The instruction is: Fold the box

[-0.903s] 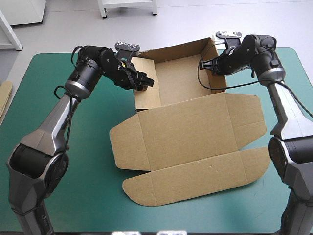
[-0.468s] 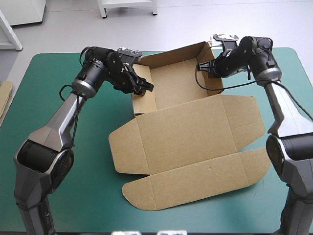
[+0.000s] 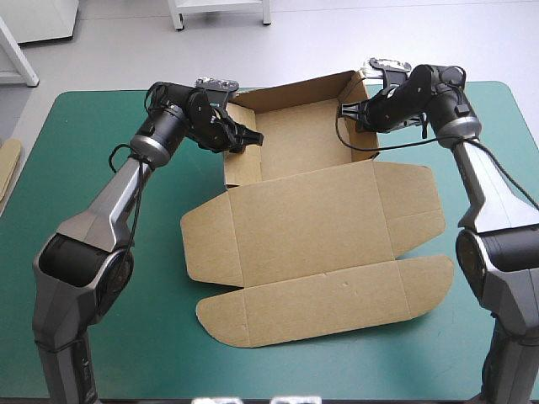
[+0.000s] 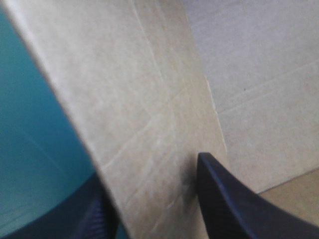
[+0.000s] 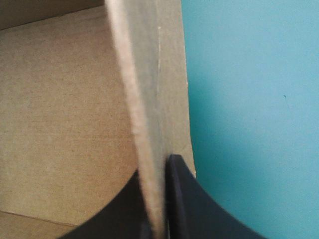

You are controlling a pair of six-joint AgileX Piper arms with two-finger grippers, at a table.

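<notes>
High view: left tool (image 3: 245, 139) is part open around a box wall, and right tool (image 3: 357, 113) pinches another.

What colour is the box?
The box is plain brown, with no pattern; the high view shows it best.

1 box (image 3: 312, 227), 2 grippers (L gripper (image 3: 245, 140), R gripper (image 3: 354, 113)), 1 spare board edge (image 3: 7, 168).

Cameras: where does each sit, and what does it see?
High view: above, behind the robot, looking down at the box on the table; left arm and right arm show.
Left wrist view: on that wrist, looking along the left hand, part open around a box wall.
Right wrist view: likewise, the right hand shut on the opposite wall.
All share the box.
</notes>
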